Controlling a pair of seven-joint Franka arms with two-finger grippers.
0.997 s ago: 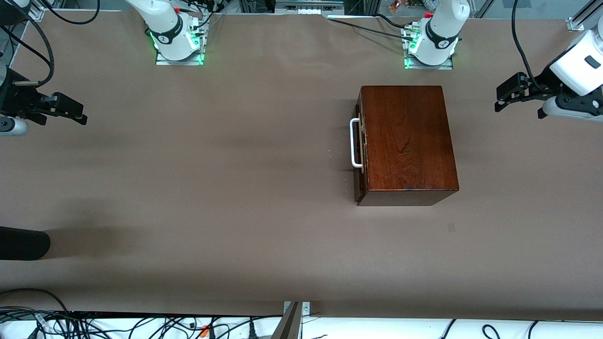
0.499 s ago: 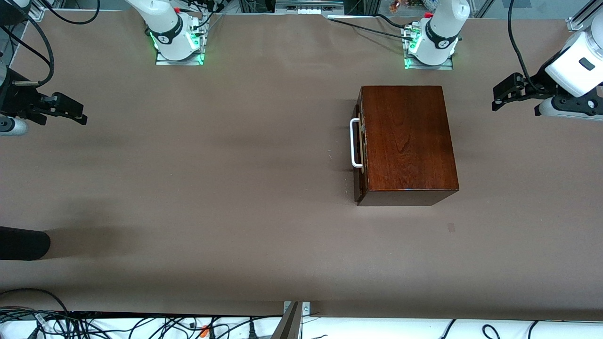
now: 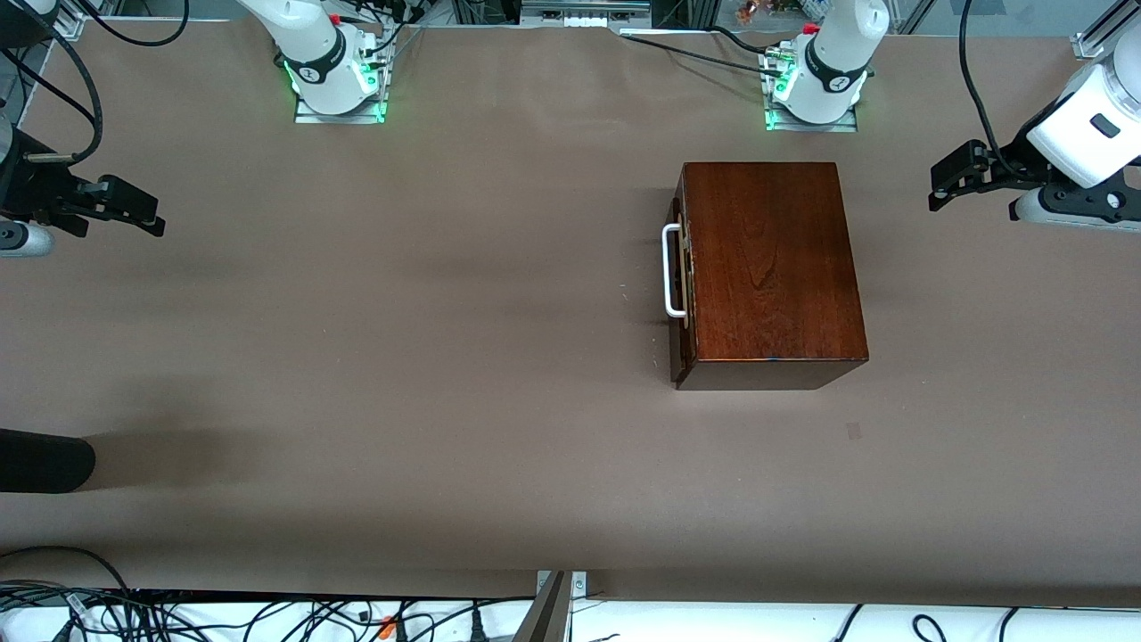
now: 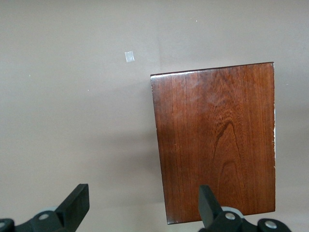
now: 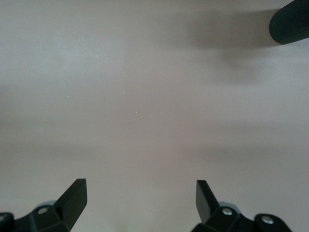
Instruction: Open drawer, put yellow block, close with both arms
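Observation:
The dark mahogany box (image 3: 771, 267) stands near the left arm's base. Its drawer (image 3: 681, 294) is pushed in, and the white bar handle (image 3: 670, 271) faces the right arm's end of the table. The yellow block is out of view. My left gripper (image 3: 938, 187) hangs open above the table at the left arm's end, beside the box. In the left wrist view the box top (image 4: 217, 140) lies under the open left gripper (image 4: 143, 203). My right gripper (image 3: 153, 214) waits open at the right arm's end, over bare table (image 5: 141, 198), with nothing between its fingers.
A black ribbed cylinder (image 3: 45, 460) pokes in over the table edge at the right arm's end, nearer the front camera; it also shows in the right wrist view (image 5: 289, 21). A small pale tape mark (image 3: 853, 431) lies on the table in front of the box.
My left gripper has drifted a little toward the box and toward the robots' bases. The right arm and the box have not moved.

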